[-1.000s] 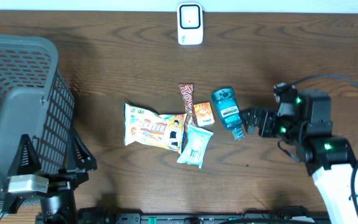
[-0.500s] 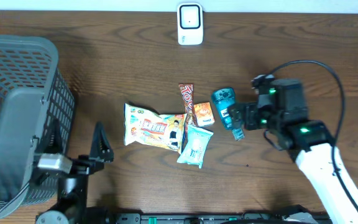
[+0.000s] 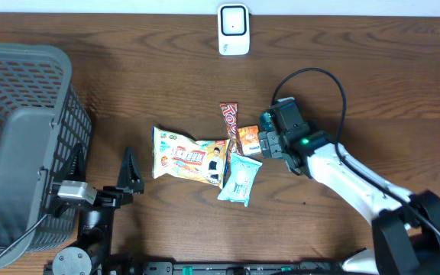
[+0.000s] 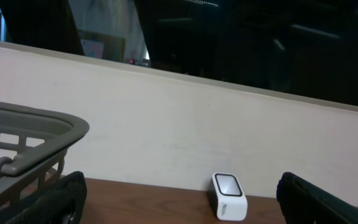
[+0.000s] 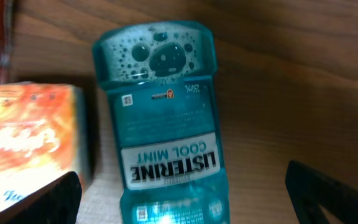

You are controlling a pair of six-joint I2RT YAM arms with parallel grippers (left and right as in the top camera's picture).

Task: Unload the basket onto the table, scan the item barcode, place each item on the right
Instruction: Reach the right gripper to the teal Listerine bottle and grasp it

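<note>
Dark brown wooden desk [image 3: 143, 84], task item is the teal transparent Listerine mouthwash bottle [image 5: 160, 118], lying flat, label up, right of the desk's centre. Small orange cardboard box [image 5: 30, 137] sits just beside it on the side toward the left edge; a thin gap shows between them in the right wrist view. Right gripper [image 5: 191, 196] hangs directly over the bottle, jaws spread wide, one dark fingertip [image 5: 58, 196] on each side of the bottle body, nothing clamped, bottle resting on the wood. Overhead, the bottle is mostly hidden under that wrist. Other items cluster at the centre: yellow-and-white printed snack bag [image 3: 188, 159], red-brown candy bar wrapper [image 3: 229, 124] along its right side, pale blue-green wipes packet [image 3: 240, 179] nearer the front edge, overlapping the bag's corner. White boxy barcode scanner [image 3: 234, 29] stands at the middle of the far edge, well apart from the bottle. Grey plastic mesh basket [image 3: 21, 137] fills the left edge. Left gripper [image 3: 102, 174] sits near the front-left corner beside the basket, jaws wide apart, empty.
</note>
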